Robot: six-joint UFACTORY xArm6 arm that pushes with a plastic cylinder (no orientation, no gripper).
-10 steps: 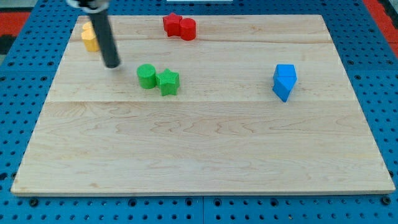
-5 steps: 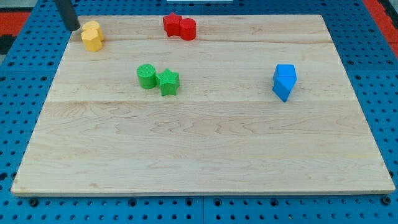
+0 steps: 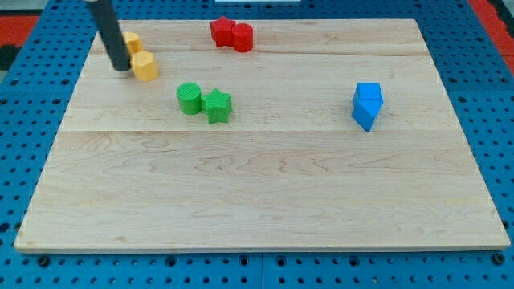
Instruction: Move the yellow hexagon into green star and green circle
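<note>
The yellow hexagon point(image 3: 145, 66) lies on the wooden board near the view's top left. My tip point(image 3: 121, 67) is right against its left side. A second yellow block point(image 3: 132, 42) sits just above it, partly hidden behind the rod. The green circle point(image 3: 189, 98) and the green star point(image 3: 217, 105) stand touching each other, below and to the right of the hexagon, a short gap away.
Two red blocks point(image 3: 232, 34) sit together at the view's top centre. Two blue blocks point(image 3: 367, 104) stand together at the right. The board's left edge point(image 3: 72, 96) is close to my tip.
My tip went from the board's top left corner down to the yellow blocks. The yellow hexagon slid right and down, along with the other yellow block, toward the green blocks.
</note>
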